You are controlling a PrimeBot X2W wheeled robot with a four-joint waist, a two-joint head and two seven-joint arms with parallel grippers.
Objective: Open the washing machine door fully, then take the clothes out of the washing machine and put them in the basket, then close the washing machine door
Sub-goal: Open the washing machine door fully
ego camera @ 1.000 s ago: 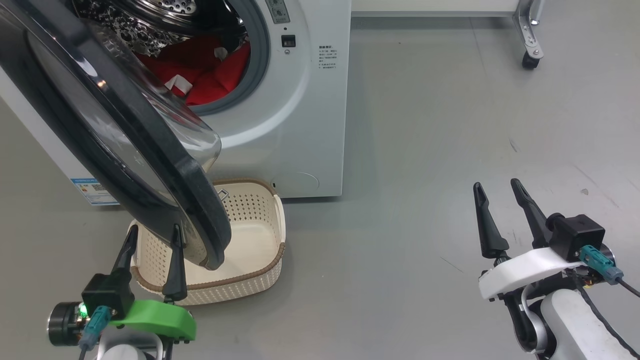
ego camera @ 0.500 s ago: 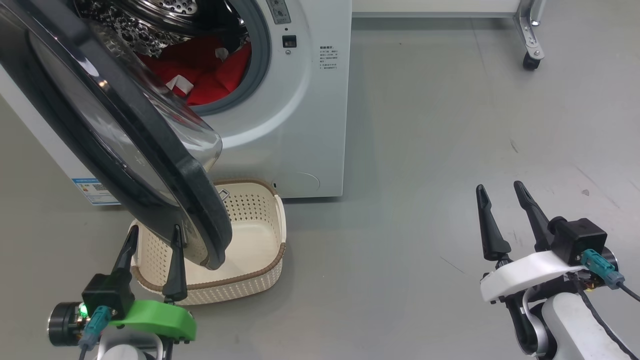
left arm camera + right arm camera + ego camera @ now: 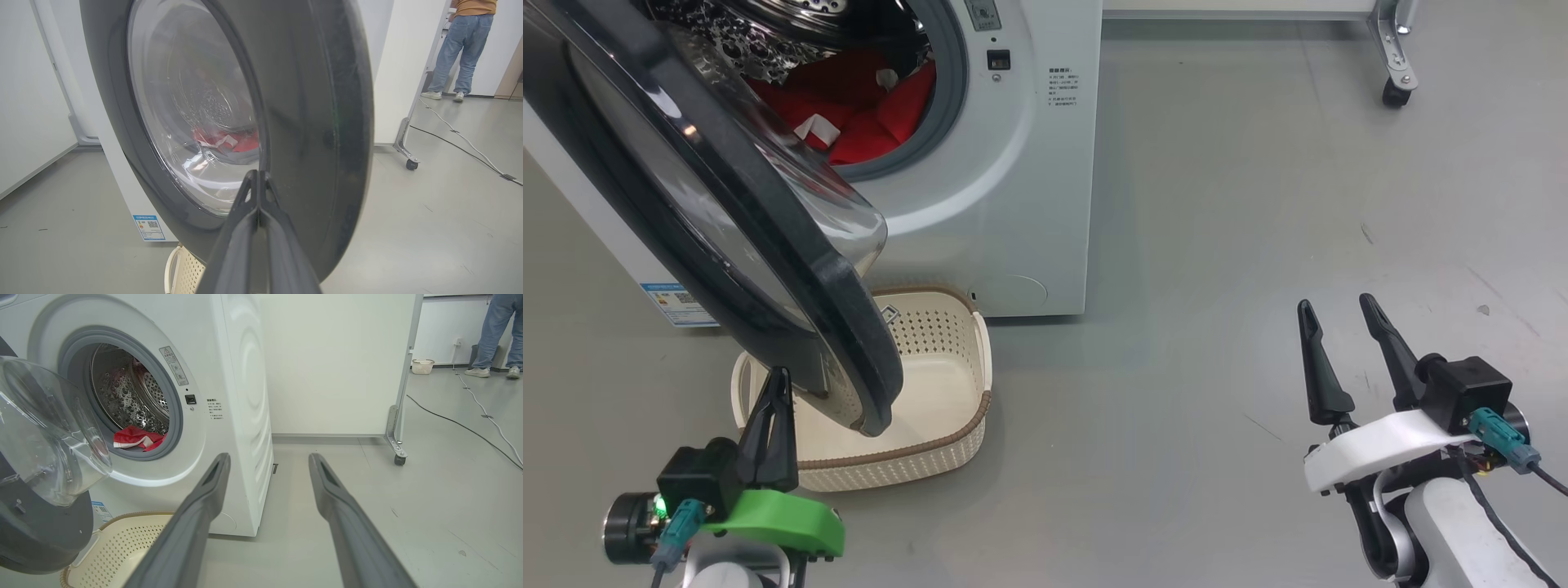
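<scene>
Left gripper (image 3: 778,377) newly narrow and empty just before washing machine door (image 3: 727,212) over basket (image 3: 907,467); right gripper (image 3: 1335,302) wide.

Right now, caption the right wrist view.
Open right gripper before the washing machine: door open, red clothes in drum, basket below.

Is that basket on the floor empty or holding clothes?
Empty where visible: the basket shows a bare cream floor; the red clothes lie in the drum. The door hides part.
</scene>
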